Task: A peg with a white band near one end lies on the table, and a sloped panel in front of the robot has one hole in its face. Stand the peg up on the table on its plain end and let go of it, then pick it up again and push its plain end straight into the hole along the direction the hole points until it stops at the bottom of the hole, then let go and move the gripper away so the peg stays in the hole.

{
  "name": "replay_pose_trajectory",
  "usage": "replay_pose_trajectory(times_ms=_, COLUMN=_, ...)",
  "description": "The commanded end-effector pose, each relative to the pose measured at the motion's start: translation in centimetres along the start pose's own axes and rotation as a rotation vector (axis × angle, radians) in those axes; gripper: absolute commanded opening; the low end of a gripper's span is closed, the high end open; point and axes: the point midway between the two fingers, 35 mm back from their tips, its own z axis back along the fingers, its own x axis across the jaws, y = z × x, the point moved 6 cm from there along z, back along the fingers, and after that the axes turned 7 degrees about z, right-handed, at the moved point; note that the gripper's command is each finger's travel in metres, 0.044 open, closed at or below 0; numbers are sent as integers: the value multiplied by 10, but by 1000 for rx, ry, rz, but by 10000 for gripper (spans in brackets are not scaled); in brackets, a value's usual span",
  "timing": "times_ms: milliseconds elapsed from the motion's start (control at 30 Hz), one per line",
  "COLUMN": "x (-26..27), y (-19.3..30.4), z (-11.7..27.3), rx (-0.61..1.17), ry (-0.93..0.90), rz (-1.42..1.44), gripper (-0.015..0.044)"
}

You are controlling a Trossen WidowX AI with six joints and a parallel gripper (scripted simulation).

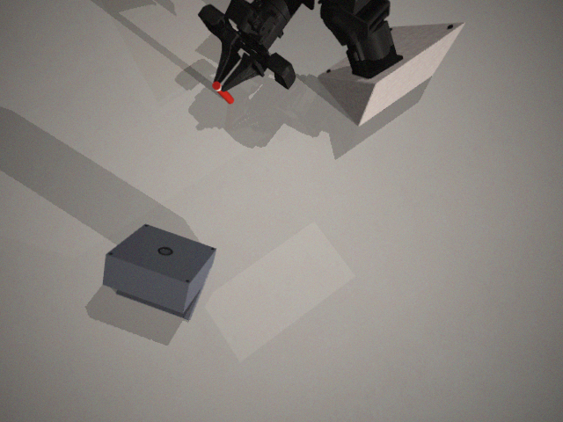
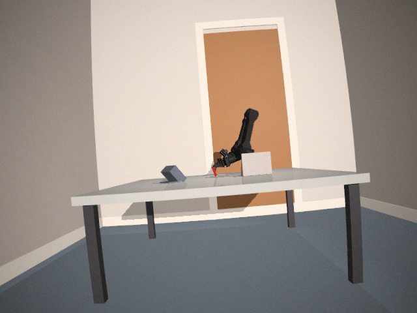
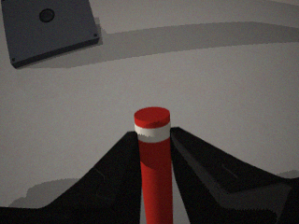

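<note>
Exterior view: the black two-fingered jaws (image 1: 219, 88) (image 2: 214, 166) clamp the red cylindrical peg with a white band (image 1: 225, 94) (image 2: 214, 171) (image 3: 156, 163) near its banded end, tilted over the pale grey counter (image 1: 290, 195) (image 2: 222, 184) (image 3: 224, 89); releasing before it is upright could topple it.

lower end of the red peg (image 3: 156, 182) cut off by the bottom edge in the wrist view, dark block (image 3: 49, 35) cropped at upper left there, arm (image 1: 273, 20) cut by the top edge from above, peg's white band too small to make out in the exterior view
</note>
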Motion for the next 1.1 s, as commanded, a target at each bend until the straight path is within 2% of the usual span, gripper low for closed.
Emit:
replay_pose_trajectory(times_ms=0, x=1, y=4, z=3, rx=-42, ry=4, rz=-2, gripper=49)
replay_pose_trajectory(times_ms=367, x=3, y=14, z=8, rx=-136, ry=15, rz=-2, gripper=49)
replay_pose_trajectory(times_ms=1067, x=3, y=16, z=7, rx=-105, ry=12, rz=-4, gripper=49)
